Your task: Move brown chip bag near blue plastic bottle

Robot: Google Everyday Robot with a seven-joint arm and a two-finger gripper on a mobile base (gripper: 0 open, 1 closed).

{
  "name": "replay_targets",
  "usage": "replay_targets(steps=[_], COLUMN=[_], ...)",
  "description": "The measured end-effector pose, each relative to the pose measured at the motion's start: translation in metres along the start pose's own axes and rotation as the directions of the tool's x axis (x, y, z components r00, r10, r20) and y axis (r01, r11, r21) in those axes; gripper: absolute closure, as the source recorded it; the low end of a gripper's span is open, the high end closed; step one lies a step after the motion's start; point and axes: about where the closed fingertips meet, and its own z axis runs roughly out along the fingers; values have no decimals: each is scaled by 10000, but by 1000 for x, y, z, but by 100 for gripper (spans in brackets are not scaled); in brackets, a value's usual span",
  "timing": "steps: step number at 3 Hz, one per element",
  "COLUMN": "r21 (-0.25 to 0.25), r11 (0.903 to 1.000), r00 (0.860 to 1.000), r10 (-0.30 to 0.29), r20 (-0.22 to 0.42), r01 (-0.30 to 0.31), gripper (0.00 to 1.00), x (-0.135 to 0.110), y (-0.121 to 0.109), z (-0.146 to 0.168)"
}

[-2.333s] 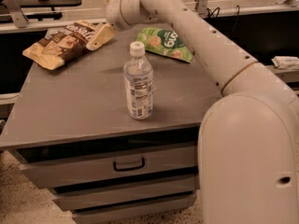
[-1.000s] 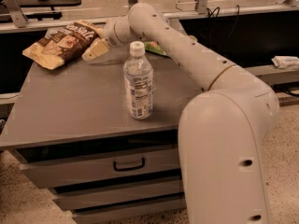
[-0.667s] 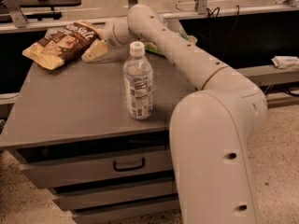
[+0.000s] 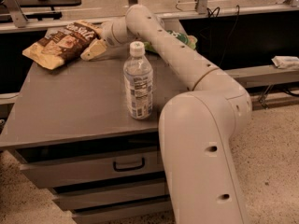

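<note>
The brown chip bag lies at the far left corner of the grey table. The blue plastic bottle stands upright near the table's middle, with a white cap and a pale label. My gripper reaches across the back of the table, low over the surface, right at the bag's right end. It is behind and to the left of the bottle. I cannot tell whether it touches the bag.
A green snack bag lies at the back right, mostly hidden behind my arm. My arm's large base stands at the table's right front. Drawers sit under the tabletop. A shelf runs behind the table.
My arm has swung lower and further left, bringing the gripper down to the chip bag's right end. It now covers most of the green bag. Bag and bottle have not moved.
</note>
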Motion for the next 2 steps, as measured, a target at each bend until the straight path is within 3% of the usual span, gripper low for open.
replay_targets(steps=[2], r21=[11], r11=[10000], r00=[10000], r10=[66], r20=[-30], r01=[-66], gripper=[64], x=[3], y=[-2], z=[4])
